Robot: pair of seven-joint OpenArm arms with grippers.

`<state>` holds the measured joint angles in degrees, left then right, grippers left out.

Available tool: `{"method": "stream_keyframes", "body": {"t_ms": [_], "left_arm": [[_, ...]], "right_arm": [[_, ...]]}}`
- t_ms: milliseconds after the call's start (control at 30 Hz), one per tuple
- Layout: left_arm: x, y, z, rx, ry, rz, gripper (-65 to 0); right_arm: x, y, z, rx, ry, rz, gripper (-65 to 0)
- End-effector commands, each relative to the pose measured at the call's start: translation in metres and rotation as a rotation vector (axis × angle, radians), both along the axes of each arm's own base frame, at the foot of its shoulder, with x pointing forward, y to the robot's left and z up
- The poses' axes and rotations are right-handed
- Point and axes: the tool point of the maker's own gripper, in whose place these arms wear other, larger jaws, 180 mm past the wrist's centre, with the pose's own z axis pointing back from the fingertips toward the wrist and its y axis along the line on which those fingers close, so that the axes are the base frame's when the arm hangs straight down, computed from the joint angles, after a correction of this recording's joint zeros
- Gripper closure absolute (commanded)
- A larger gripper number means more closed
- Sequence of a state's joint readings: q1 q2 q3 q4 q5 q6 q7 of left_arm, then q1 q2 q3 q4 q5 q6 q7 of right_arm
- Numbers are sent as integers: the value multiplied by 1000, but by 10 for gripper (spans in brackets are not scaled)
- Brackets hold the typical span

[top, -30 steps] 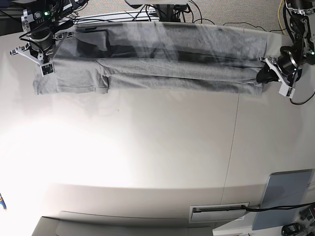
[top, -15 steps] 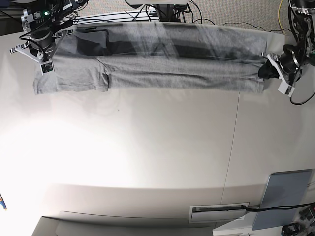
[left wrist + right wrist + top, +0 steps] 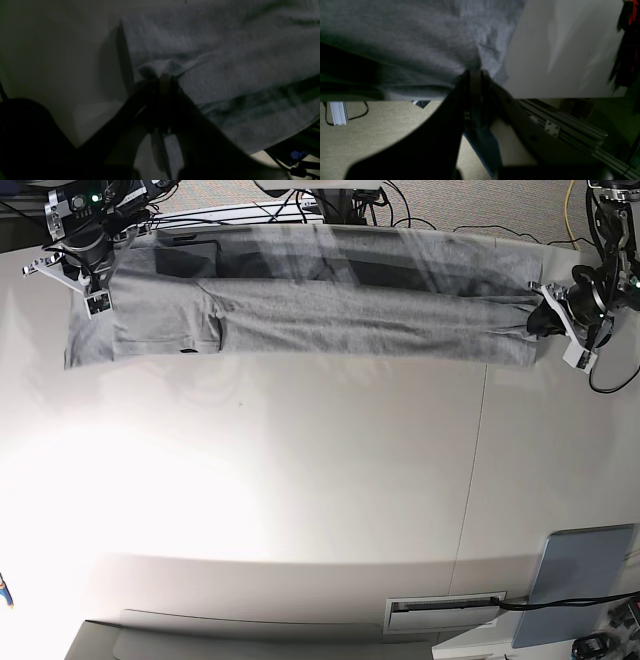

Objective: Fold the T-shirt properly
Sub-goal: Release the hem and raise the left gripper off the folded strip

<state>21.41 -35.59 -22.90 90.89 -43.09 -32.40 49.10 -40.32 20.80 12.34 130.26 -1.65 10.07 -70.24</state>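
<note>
The heather-grey T-shirt (image 3: 350, 320) is stretched into a long band along the table's far edge, partly hanging over it. My left gripper (image 3: 541, 320), at the right end in the base view, is shut on a bunched edge of the cloth. The left wrist view shows the T-shirt (image 3: 225, 62) pinched at my left gripper (image 3: 162, 76). My right gripper (image 3: 98, 277), at the left end, is shut on the other end near a sleeve. In the right wrist view the T-shirt (image 3: 407, 37) gathers into my right gripper (image 3: 475, 72).
A grey pad (image 3: 582, 582) lies at the table's front right corner, with a slotted plate (image 3: 445, 612) beside it. A seam (image 3: 474, 480) runs across the tabletop. Cables and arm bases crowd the far edge. Carpet (image 3: 382, 130) shows beyond the table edge.
Both grippers have drawn the stretched T-shirt back toward the table's far edge. The band of cloth lies higher in the base view and its folds are flatter.
</note>
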Motion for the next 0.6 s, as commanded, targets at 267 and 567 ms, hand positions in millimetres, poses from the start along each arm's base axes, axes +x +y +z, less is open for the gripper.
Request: {"method": "stream_keyframes", "body": {"t_ms": [267, 567], "left_arm": [[0, 5, 7, 28, -1, -49, -76], [3, 11, 6, 36, 7, 13, -312]], "right_arm": [[6, -7, 11, -79, -6, 69, -37], [13, -3, 13, -71, -40, 100, -234]]}}
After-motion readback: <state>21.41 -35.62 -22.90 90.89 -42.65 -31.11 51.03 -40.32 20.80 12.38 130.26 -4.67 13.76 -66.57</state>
